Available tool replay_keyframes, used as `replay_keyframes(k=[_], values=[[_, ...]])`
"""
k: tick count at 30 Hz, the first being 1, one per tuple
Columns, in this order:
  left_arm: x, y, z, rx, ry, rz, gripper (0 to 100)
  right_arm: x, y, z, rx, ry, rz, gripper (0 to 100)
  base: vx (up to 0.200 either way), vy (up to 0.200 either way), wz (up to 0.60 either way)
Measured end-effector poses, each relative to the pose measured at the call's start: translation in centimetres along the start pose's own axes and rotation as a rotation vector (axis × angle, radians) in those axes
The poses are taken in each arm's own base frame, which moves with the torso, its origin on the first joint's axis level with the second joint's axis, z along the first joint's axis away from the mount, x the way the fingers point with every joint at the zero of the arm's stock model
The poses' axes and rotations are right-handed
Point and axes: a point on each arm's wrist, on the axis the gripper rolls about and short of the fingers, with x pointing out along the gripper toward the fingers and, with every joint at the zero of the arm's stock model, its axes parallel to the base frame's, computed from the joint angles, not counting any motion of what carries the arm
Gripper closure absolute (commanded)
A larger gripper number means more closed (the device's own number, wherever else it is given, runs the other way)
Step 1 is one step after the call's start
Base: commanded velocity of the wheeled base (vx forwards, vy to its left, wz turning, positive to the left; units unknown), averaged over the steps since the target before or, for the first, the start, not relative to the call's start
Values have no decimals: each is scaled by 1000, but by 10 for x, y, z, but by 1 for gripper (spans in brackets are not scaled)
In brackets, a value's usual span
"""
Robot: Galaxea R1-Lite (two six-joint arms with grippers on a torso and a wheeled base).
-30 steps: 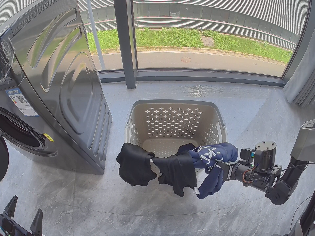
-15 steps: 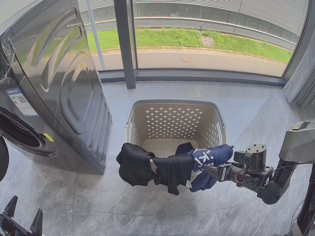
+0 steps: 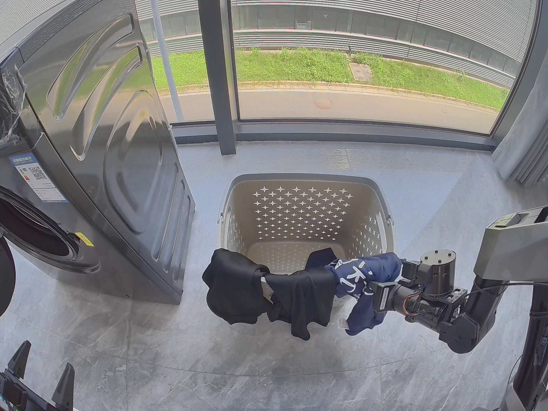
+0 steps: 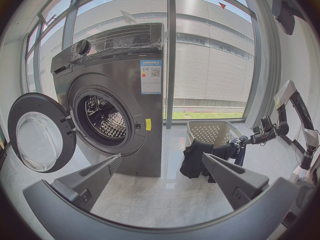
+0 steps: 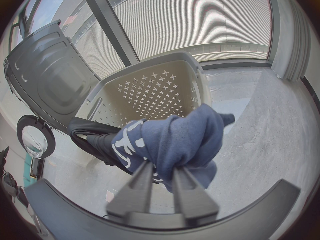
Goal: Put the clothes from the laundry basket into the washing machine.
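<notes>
Now the right claw [image 5: 162, 170] (pinching the navy garment [image 5: 176, 137]) has shifted slightly left, toward the black clothes [image 3: 274, 295]

Underfoot, glossy grey stone-look floor [image 3: 274, 366], pale-veined. Beyond, a tall curved window [image 3: 365, 75] with a dark upright frame post [image 3: 217, 58] left of middle and a thin white pole [image 3: 162, 47] slanting near it. Outside: a paved path [image 3: 388, 109] with a round cover [image 3: 323, 103], then a strip of green grass [image 3: 297, 65], then a building face of horizontal slats [image 3: 371, 7]. At far right, a pale pleated curtain [image 3: 522, 144] reaching the floor.
</notes>
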Motion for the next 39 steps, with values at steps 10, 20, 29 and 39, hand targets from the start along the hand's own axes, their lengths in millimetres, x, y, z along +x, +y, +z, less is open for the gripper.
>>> replay_keyframes(k=[10, 20, 29, 39], values=[[0, 0, 0, 0, 0, 0, 0, -30, 19, 3, -23, -26, 52, 100, 0, 0, 0], [0, 0, 0, 0, 0, 0, 0, -70, 40, 32, -24, -162, 122, 100, 0, 0, 0], [0, 0, 0, -1, 0, 0, 0, -98, 52, 48, -25, -246, 190, 100, 0, 0, 0], [0, 0, 0, 0, 0, 0, 0, -109, 64, 63, -33, -313, 241, 100, 0, 0, 0]])
